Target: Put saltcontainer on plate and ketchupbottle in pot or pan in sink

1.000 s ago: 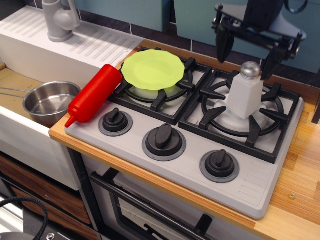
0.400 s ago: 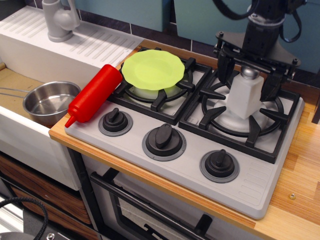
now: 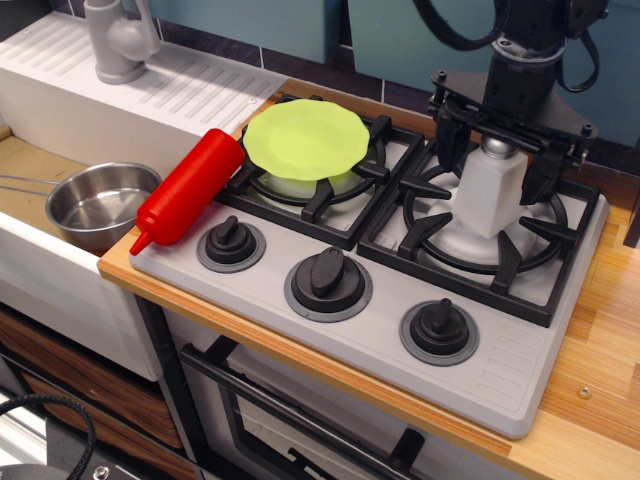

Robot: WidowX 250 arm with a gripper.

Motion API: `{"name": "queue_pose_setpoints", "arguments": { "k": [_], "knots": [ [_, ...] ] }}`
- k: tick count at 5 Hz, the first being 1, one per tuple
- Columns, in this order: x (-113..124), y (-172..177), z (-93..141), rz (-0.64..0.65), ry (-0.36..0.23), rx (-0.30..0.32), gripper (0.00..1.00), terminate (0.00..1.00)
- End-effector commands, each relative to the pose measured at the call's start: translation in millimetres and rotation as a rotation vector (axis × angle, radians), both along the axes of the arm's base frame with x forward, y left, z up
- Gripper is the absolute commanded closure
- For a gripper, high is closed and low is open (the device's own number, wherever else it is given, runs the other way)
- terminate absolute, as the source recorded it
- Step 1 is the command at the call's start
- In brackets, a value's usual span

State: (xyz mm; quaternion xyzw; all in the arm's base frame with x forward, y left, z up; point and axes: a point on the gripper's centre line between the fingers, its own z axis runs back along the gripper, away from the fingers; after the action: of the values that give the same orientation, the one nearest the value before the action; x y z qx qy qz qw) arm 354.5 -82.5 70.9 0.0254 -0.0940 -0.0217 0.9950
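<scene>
The white saltcontainer (image 3: 488, 195) with a silver cap stands upright on the right burner. My gripper (image 3: 493, 150) is open and has come down over it, one black finger (image 3: 450, 135) left of the cap and one to its right. The lime-green plate (image 3: 305, 138) lies on the left burner. The red ketchupbottle (image 3: 187, 187) lies on its side at the stove's left edge, nozzle toward the front. The steel pot (image 3: 100, 205) sits in the sink (image 3: 30, 165), handle pointing left.
Three black knobs (image 3: 328, 275) line the stove front. A grey faucet (image 3: 118, 40) stands on the ribbed white drainboard (image 3: 190, 85) at the back left. Wooden counter (image 3: 600, 350) lies right of the stove.
My gripper has come down and slightly left from above the right burner, so its open fingers now flank the saltcontainer's cap. Nothing else has moved.
</scene>
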Motion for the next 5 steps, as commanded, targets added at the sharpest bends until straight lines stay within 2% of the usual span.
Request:
{"name": "queue_pose_setpoints", "arguments": {
  "k": [1, 2, 5],
  "knots": [
    [4, 2, 16, -0.007, -0.022, -0.021, 1.00, 0.00],
    [4, 1, 20, -0.006, -0.012, -0.026, 1.00, 0.00],
    [-14, -2, 57, 0.008, 0.062, -0.027, 1.00, 0.00]
  ]
}}
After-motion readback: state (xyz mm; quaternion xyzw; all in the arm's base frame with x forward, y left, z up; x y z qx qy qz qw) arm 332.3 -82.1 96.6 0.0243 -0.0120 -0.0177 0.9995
